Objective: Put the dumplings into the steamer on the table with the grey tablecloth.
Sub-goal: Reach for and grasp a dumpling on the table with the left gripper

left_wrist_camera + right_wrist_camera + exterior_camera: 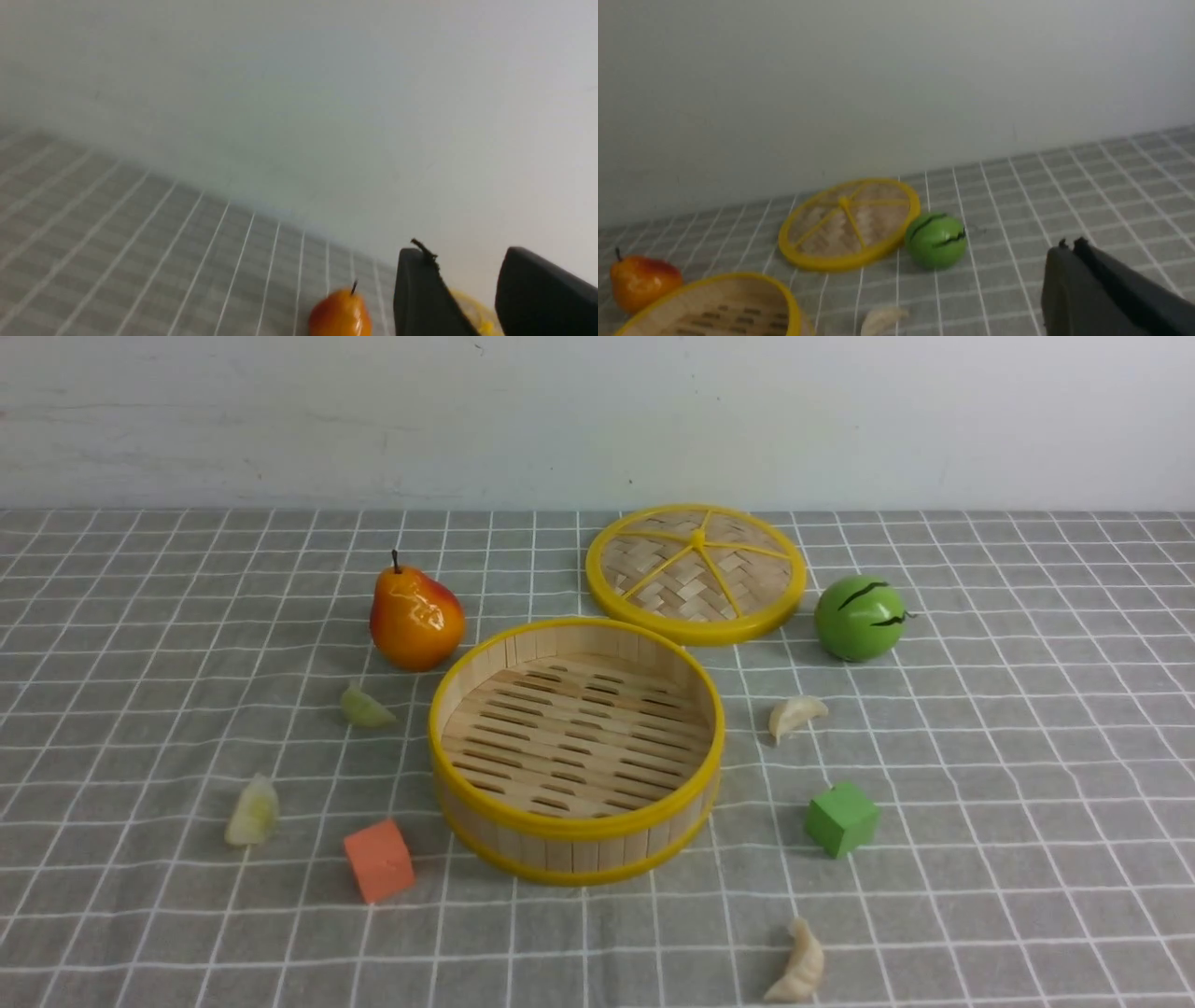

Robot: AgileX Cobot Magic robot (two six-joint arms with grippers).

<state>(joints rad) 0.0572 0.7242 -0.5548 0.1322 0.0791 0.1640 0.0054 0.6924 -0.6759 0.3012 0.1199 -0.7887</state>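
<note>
Steamer [576,854] sits open-topped on the grey tablecloth [1027,803]. Left of it lie a green dumpling [366,707] and a nearer green dumpling [252,812]; right of it a cream dumpling [795,715] and a nearer cream dumpling [798,963], all four apart from its wall. Left claw [462,261] stands parted, holding nothing; right claw [1071,247] pressed together.

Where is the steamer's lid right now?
Front view: the lid lies flat behind the steamer, slightly right of centre, close beside the green round fruit.

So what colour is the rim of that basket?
Yellow. The basket shows best in the front view.
</note>
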